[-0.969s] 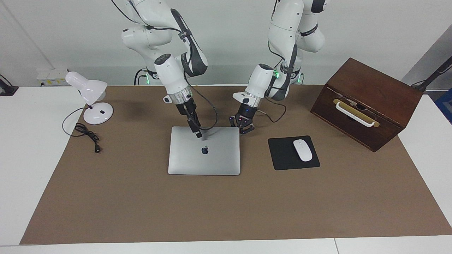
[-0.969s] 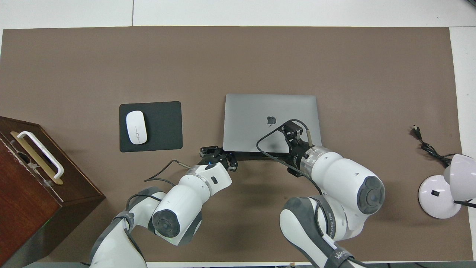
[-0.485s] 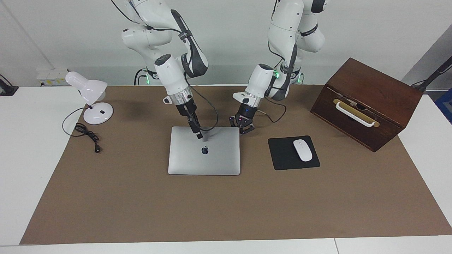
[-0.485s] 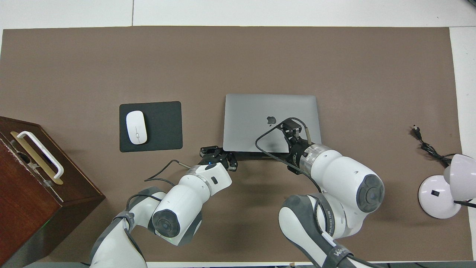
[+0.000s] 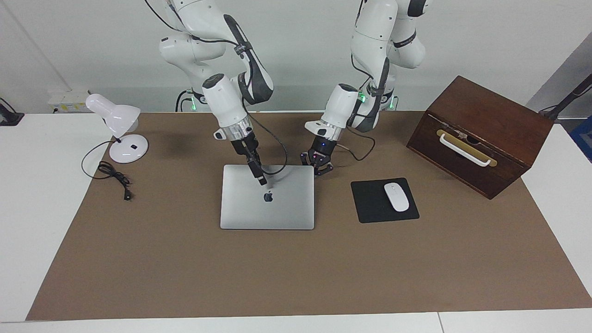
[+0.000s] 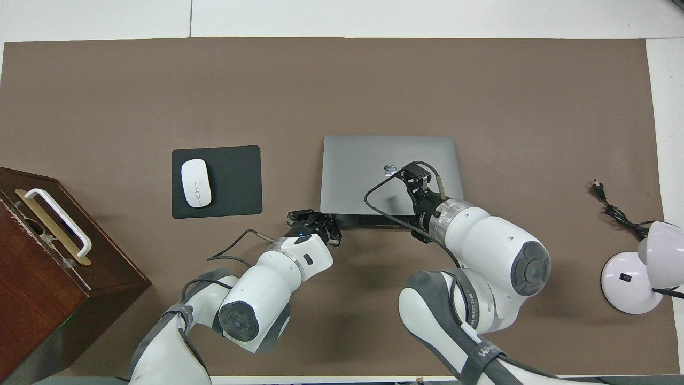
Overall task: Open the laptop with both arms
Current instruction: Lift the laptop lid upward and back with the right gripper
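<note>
The silver-grey laptop [image 5: 277, 212] [image 6: 363, 160] lies slightly open on the brown mat, apple logo up. My right gripper [image 5: 262, 181] [image 6: 416, 174] points steeply down at the lid just beside the logo, its fingers wide open with nothing held. I cannot tell whether it touches the lid. My left gripper [image 5: 319, 170] [image 6: 312, 218] is shut and empty, low by the laptop's corner nearest the robots at the left arm's end. It sits just off the lid.
A black mouse pad [image 5: 370, 203] with a white mouse [image 5: 396, 197] lies beside the laptop toward the left arm's end. A wooden box [image 5: 485, 134] with a white handle stands past it. A white desk lamp [image 5: 122, 134] and its cord [image 5: 113, 175] are at the right arm's end.
My right gripper has crept across the lid away from the robots, toward the logo. The left gripper and the laptop have not moved.
</note>
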Robot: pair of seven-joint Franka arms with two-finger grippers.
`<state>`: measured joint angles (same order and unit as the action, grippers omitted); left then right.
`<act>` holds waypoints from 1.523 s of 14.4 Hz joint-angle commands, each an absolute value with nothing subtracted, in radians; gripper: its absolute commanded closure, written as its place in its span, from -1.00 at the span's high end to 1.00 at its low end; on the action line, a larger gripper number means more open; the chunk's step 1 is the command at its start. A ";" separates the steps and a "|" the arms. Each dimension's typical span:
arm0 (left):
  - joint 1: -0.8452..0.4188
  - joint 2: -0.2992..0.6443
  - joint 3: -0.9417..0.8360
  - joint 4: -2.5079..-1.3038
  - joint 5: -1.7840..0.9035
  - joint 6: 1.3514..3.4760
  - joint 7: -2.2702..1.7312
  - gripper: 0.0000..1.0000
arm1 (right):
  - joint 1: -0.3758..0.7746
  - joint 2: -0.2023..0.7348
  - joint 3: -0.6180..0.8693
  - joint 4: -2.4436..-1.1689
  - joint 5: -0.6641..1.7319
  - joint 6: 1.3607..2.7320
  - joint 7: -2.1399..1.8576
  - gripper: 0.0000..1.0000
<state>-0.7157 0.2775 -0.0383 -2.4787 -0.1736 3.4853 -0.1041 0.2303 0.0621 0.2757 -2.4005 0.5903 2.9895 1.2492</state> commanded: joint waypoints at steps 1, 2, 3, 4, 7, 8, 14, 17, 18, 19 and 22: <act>-0.716 0.318 -0.034 -2.459 -0.178 3.505 -0.084 -1.00 | 0.209 0.101 0.288 -2.341 0.615 3.017 1.198 1.00; -0.716 0.318 -0.034 -2.459 -0.178 3.505 -0.084 -1.00 | 0.209 0.110 0.287 -2.326 0.615 3.017 1.198 1.00; -0.716 0.319 -0.034 -2.459 -0.178 3.505 -0.084 -1.00 | 0.206 0.115 0.287 -2.309 0.615 3.016 1.200 1.00; -0.718 0.319 -0.034 -2.459 -0.178 3.507 -0.086 -1.00 | 0.199 0.115 0.287 -2.295 0.615 3.013 1.201 1.00; -0.718 0.321 -0.034 -2.457 -0.178 3.505 -0.086 -1.00 | 0.190 0.114 0.285 -2.264 0.615 3.007 1.200 1.00; -0.718 0.321 -0.034 -2.457 -0.178 3.505 -0.086 -1.00 | 0.189 0.114 0.285 -2.252 0.615 3.005 1.200 1.00; -0.719 0.321 -0.034 -2.456 -0.178 3.505 -0.086 -1.00 | 0.167 0.126 0.281 -2.201 0.614 3.002 1.177 1.00; -0.719 0.321 -0.034 -2.456 -0.176 3.505 -0.086 -1.00 | 0.153 0.149 0.279 -2.162 0.614 3.002 1.154 1.00; -0.719 0.322 -0.034 -2.456 -0.176 3.505 -0.084 -1.00 | 0.149 0.153 0.281 -2.146 0.614 3.002 1.151 1.00; -0.719 0.321 -0.034 -2.456 -0.176 3.505 -0.084 -1.00 | 0.146 0.161 0.279 -2.132 0.612 3.002 1.149 1.00; -0.719 0.322 -0.034 -2.456 -0.176 3.505 -0.084 -1.00 | 0.135 0.176 0.281 -2.097 0.612 3.002 1.126 1.00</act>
<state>-0.7157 0.2781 -0.0384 -2.4786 -0.1736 3.4863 -0.1016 0.1510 0.1379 0.2721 -2.1454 0.5903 2.9895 1.1778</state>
